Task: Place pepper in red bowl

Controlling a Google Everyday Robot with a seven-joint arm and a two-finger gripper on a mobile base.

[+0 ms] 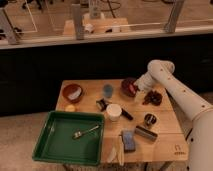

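Observation:
The red bowl, brick-red with a whitish patch inside, sits at the table's far left. A darker maroon bowl sits at the back middle-right. A small orange-red piece, the pepper, shows at the maroon bowl's right side. My gripper hangs from the white arm right at that bowl's right rim, next to the pepper. Whether it touches the pepper is unclear. It is far to the right of the red bowl.
A cluster of dark purple lumps lies right of the gripper. A blue cup, a white cup and a black item stand between the bowls. A green tray holds a utensil. A can and a blue sponge lie in front.

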